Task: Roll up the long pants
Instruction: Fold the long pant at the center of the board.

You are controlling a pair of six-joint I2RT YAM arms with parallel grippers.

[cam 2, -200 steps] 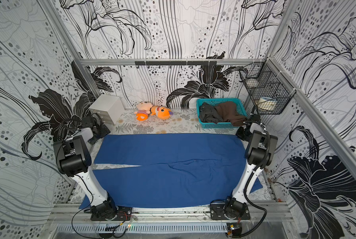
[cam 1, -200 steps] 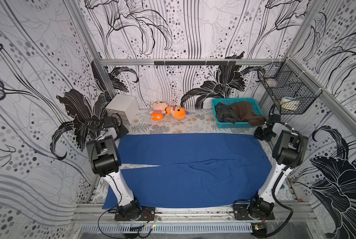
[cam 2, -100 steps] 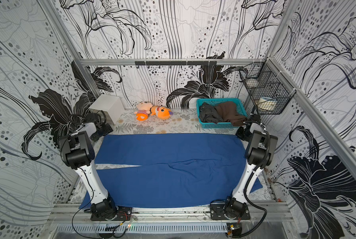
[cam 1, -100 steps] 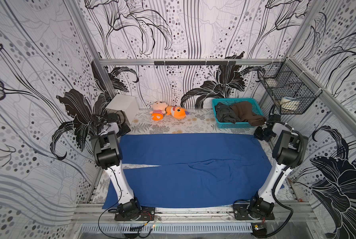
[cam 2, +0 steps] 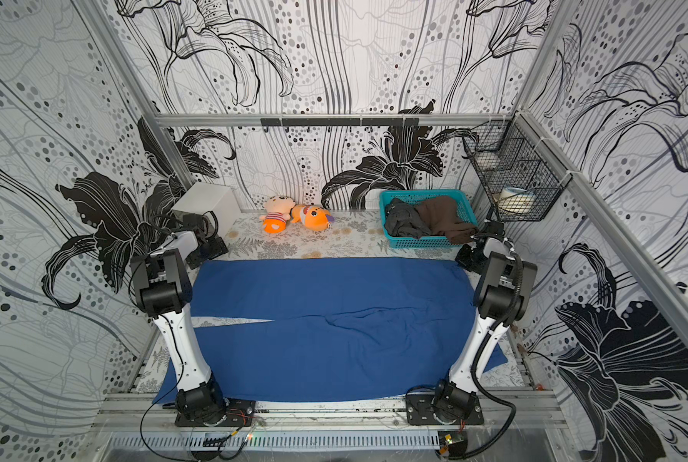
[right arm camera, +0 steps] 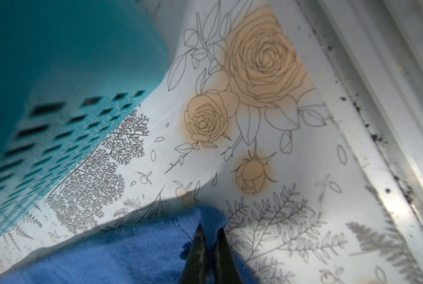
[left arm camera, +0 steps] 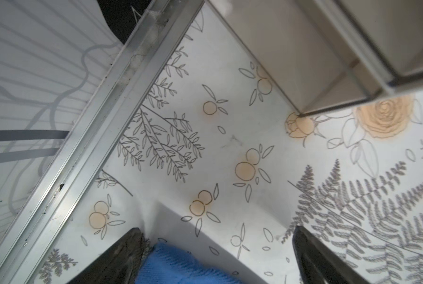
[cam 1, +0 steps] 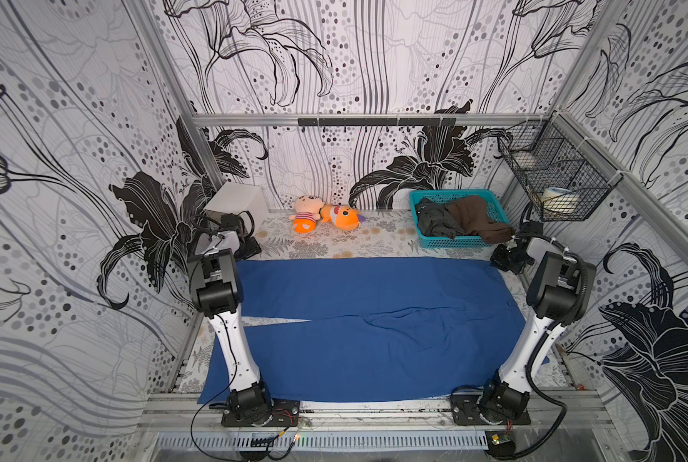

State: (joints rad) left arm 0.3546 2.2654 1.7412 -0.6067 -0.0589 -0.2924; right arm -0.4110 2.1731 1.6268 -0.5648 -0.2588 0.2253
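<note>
Swinging inward, the left gripper (left arm camera: 216, 231) has reached the far leg hem, its jaws released with the blue corner between them. Royal-blue long pants (cam 1: 374, 320) lie flat across the worktop (cam 1: 334, 244), legs to the left and waist to the right. The right gripper (right arm camera: 210, 228) is clenched on the far waist corner. The cloth looks soft, light and limp, so it is probably best pinched at corners.

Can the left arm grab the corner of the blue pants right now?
Probably yes. The left end effector sits low over the table with the long pants corner already lying between its open jaws, and nothing stands in between.
</note>
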